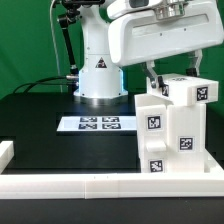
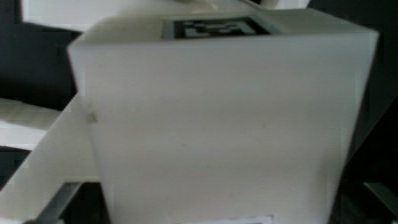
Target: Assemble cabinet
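hand (image 1: pixel 168 72) gripping top block of white blocky plastic cabinet (image 1: pixel 175 130), finger spread cannot be told | cabinet at 4 o'clock on black surface (image 1: pixel 40 115), against white rail (image 1: pixel 100 183) | marker board (image 1: pixel 97 124) at 9 o'clock of cabinet, apart

A white cabinet block (image 2: pixel 205 130) fills nearly the whole wrist view, blurred and close. A black-and-white tag (image 2: pixel 217 27) sits on its upper face.

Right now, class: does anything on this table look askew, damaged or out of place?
The cabinet's top block sits askew on the body. The cabinet stands upright on the dark table against the white rail, and the marker board lies flat. No visible cracks or spills.
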